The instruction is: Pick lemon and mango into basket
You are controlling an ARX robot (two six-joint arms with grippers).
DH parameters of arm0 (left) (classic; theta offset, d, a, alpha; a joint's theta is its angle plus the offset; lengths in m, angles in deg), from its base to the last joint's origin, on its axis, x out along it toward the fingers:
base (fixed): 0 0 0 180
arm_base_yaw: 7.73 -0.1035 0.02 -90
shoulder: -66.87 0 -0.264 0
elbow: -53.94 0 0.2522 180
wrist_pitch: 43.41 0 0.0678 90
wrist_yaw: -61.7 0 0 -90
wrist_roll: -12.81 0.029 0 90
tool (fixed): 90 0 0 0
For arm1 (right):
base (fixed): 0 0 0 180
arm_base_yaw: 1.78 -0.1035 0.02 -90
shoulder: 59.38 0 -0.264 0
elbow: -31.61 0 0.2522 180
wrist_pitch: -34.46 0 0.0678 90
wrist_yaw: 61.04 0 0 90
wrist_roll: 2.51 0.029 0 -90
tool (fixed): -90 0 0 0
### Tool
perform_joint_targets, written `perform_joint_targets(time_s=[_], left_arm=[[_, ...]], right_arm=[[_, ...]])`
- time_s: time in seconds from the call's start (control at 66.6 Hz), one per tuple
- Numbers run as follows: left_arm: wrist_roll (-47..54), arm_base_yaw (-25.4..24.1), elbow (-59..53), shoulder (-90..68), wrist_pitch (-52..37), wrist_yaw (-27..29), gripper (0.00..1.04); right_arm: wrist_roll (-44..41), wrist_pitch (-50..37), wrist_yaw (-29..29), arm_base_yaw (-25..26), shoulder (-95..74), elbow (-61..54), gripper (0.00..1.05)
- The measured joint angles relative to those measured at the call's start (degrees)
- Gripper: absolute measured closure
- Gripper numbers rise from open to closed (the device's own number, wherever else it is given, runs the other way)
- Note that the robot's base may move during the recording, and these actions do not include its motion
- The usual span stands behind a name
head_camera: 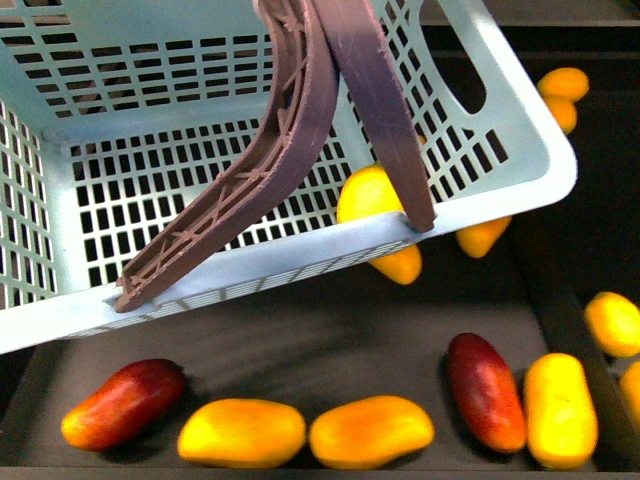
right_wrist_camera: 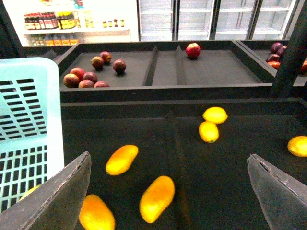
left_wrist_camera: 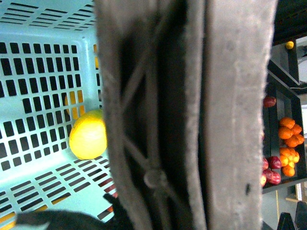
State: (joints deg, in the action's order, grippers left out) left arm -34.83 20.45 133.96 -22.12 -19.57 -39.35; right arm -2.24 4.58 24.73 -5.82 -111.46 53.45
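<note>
In the front view neither gripper shows. The aqua basket [head_camera: 545, 150] hangs tilted over a dark shelf [head_camera: 330, 340], with its two brown handles [head_camera: 260, 170] swung across the opening. The lemon [head_camera: 368, 195] lies inside the basket, beside the foot of the right-hand handle. On the shelf nearer the camera is a row of yellow mangoes [head_camera: 240, 432] and two red mangoes [head_camera: 485, 392]. An orange-yellow fruit peeks out just under the basket rim.

In the left wrist view a brown handle fills the middle of the picture, very close to the lens. Only a dark piece of the left gripper [left_wrist_camera: 67, 220] shows at the edge, and I cannot tell whether it is spread or clamped. The lemon rests on the slotted basket floor against a wall. Beyond the handle, a dark rack holds oranges [left_wrist_camera: 288, 139] and some red fruit [left_wrist_camera: 271, 163].

In the right wrist view the right gripper [right_wrist_camera: 168, 191] is spread wide and holds nothing, with its grey fingers [right_wrist_camera: 62, 196] well apart. The mango [right_wrist_camera: 157, 198] lies on the shelf between them, outside the basket. Two more mangoes lie near it, and three loose lemons [right_wrist_camera: 214, 115] lie past a divider. A further tray holds a red apple [right_wrist_camera: 193, 49]. Behind it stand glass-door fridges [right_wrist_camera: 192, 19] and bottles [right_wrist_camera: 48, 21] whose labels are too small to read.
</note>
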Motion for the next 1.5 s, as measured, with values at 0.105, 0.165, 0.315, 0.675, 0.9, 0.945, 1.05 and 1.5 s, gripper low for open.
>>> perform_joint_targets(time_s=[0.105,0.165,0.315,0.675,0.9,0.945,1.05,1.5], left_arm=[[-0.2,0.0,0.0,0.0,0.0,-0.3,0.91],[-0.2,0.1,0.0,0.0,0.0,-0.3,0.91],[0.0,-0.2,0.0,0.0,0.0,0.2,0.91],[0.2,-0.3,0.0,0.1,0.1,0.1,0.91],[-0.3,0.3,0.1,0.0,0.0,-0.8,0.91],[-0.4,0.3,0.1,0.0,0.1,-0.7,0.91],[-0.1,0.1,0.1,0.0,0.0,0.6,0.91],[-0.1,-0.1,0.1,0.0,0.0,-0.2,0.91]], right_arm=[[0.0,0.0,0.0,0.0,0.0,0.0,0.09],[0.0,0.0,0.0,0.0,0.0,0.0,0.09],[0.0,0.0,0.3,0.0,0.0,0.0,0.09],[29.7,48.1,-16.7,5.4,-14.4,20.3,0.09],[34.5,34.9,-7.8,16.3,-44.5,33.4,0.09],[35.0,34.3,-6.7,17.5,-49.2,36.5,0.09],[35.8,34.0,-4.9,19.1,-59.3,44.2,0.09],[31.3,41.7,-1.0,20.5,-83.1,71.8,0.09]])
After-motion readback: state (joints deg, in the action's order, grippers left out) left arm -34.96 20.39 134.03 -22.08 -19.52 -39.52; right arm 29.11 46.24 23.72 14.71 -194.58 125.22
